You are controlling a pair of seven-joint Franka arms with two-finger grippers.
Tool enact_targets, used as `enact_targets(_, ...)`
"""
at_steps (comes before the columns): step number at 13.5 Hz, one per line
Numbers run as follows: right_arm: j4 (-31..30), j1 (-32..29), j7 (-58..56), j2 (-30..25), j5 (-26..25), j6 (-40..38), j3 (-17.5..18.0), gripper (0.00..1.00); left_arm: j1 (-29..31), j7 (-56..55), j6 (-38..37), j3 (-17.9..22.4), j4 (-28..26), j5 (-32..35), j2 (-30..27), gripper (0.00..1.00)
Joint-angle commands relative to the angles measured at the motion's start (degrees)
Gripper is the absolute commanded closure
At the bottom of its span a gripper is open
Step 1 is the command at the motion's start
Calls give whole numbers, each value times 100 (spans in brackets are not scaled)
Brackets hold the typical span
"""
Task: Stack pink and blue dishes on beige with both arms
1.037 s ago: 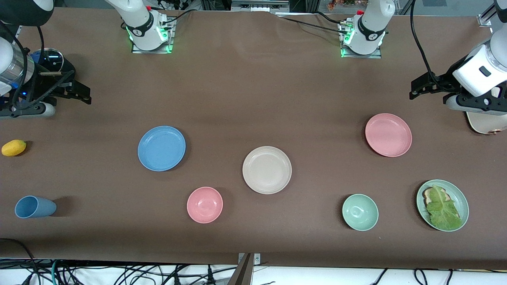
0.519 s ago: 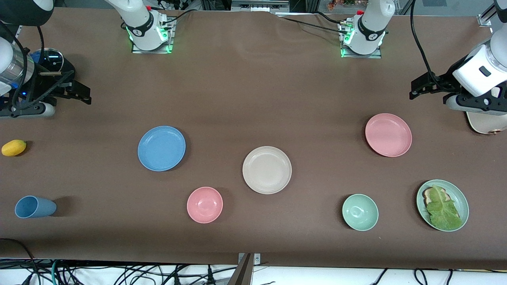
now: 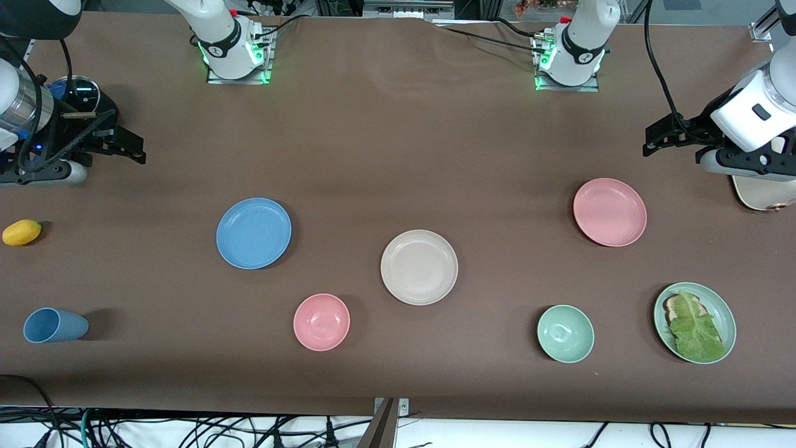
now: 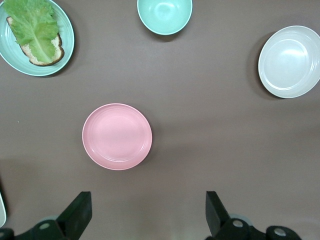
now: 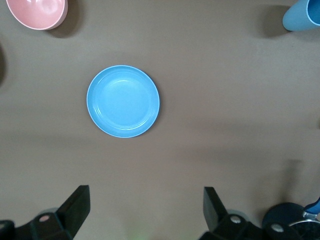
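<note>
The blue plate (image 3: 254,233) lies toward the right arm's end of the table and shows in the right wrist view (image 5: 123,101). The beige plate (image 3: 419,267) sits mid-table, bare. The pink plate (image 3: 610,212) lies toward the left arm's end, also seen in the left wrist view (image 4: 117,136), where the beige plate (image 4: 290,61) shows too. My right gripper (image 3: 134,148) hovers open and empty (image 5: 145,196) over bare table at the right arm's end. My left gripper (image 3: 648,140) hovers open and empty (image 4: 148,200) over bare table beside the pink plate.
A pink bowl (image 3: 321,322) and a green bowl (image 3: 565,333) sit nearer the camera than the plates. A pale green plate with lettuce on bread (image 3: 694,322), a tipped blue cup (image 3: 55,325), a yellow fruit (image 3: 22,232) and a cream object (image 3: 762,193) lie near the table's ends.
My right gripper has stayed where it was. The plates and the left arm have not moved.
</note>
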Motion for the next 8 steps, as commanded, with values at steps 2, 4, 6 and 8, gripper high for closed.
enact_targets(2, 142, -57, 50, 30, 112, -60, 20, 0, 15, 84, -52, -10, 97, 60, 165, 0)
enact_targets(4, 141, -57, 50, 30, 112, -60, 20, 0, 41, 75, -17, 7, 106, 51, 411, 0)
enact_targets(6, 141, -57, 50, 30, 112, -60, 20, 0, 59, 75, -8, 7, 132, 42, 631, 0)
enact_targets(8, 133, -57, 41, 30, 112, -78, 20, 0, 50, 75, 9, -1, 421, 24, 1008, 0)
